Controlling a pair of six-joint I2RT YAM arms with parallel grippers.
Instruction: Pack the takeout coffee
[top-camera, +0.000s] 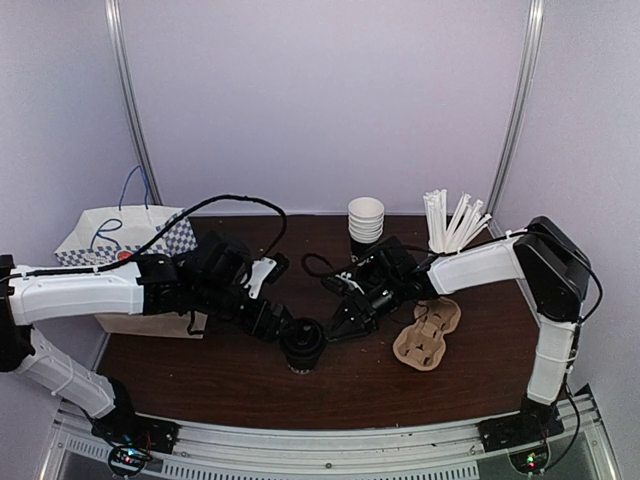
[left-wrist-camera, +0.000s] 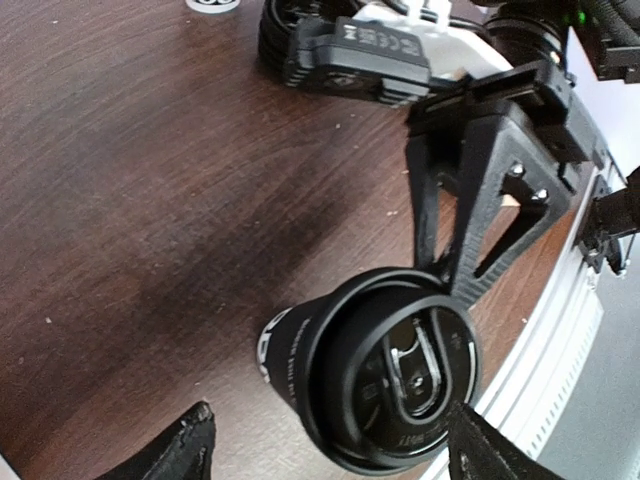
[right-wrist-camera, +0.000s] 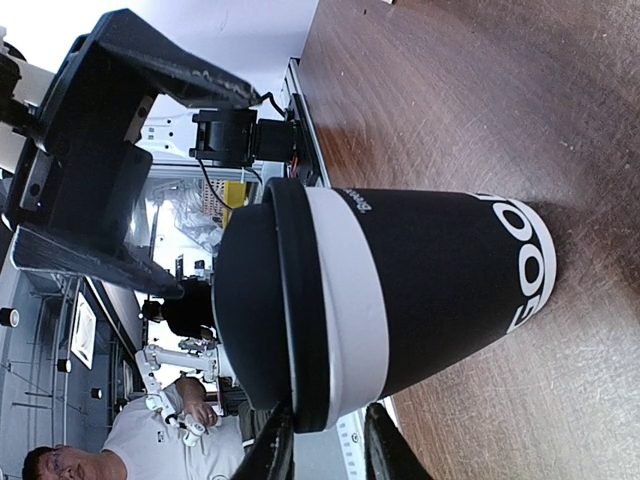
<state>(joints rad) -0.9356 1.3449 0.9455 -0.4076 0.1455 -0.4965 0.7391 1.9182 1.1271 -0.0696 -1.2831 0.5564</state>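
Note:
The takeout coffee (top-camera: 301, 345) stands upright near the table's middle, a black cup with white print and a black sip lid (left-wrist-camera: 400, 380). My left gripper (left-wrist-camera: 330, 445) is open, one fingertip on each side of the cup; the left fingertip stands clear of the cup's wall. From the right, my right gripper (right-wrist-camera: 325, 445) reaches the lid's edge, its narrow jaws closed on the lid's rim (right-wrist-camera: 300, 330), one finger above it and one below. Its black fingers (left-wrist-camera: 480, 200) show in the left wrist view, meeting the rim's far side.
A white and blue paper bag (top-camera: 130, 240) lies at the back left. A brown cardboard cup carrier (top-camera: 428, 335) sits right of the cup. Behind it are stacked cups (top-camera: 366, 220) and a cup of white straws (top-camera: 455, 225). The table's metal front rail (left-wrist-camera: 560, 330) is close.

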